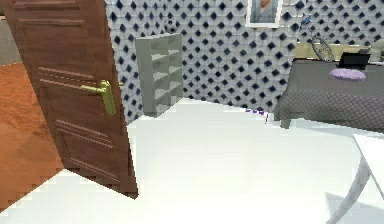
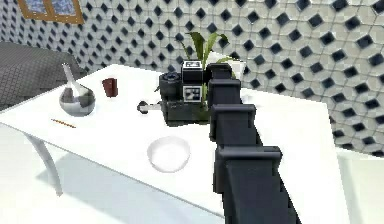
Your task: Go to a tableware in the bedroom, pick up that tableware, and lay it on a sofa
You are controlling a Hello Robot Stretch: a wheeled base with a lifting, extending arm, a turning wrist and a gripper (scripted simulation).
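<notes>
A white table [image 2: 110,150] carries several pieces of tableware: a white bowl [image 2: 168,153] near the front, a dark red cup [image 2: 110,87] further back, and a grey round vase with a long narrow neck. My arm reaches out over the table as a dark bar. The gripper [image 2: 156,103] sits left of the two white marked squares, between the cup and the white bowl. It hangs over the tabletop beside a dark boxy object [image 2: 188,112], so I cannot tell whether it holds anything.
A potted plant [image 2: 205,45] stands behind the gripper and a thin pencil [image 2: 65,124] lies at the table's left. Ahead are an open brown door [image 1: 75,90], a grey shelf unit [image 1: 160,70], a grey bed [image 1: 335,95] and white floor [image 1: 230,150].
</notes>
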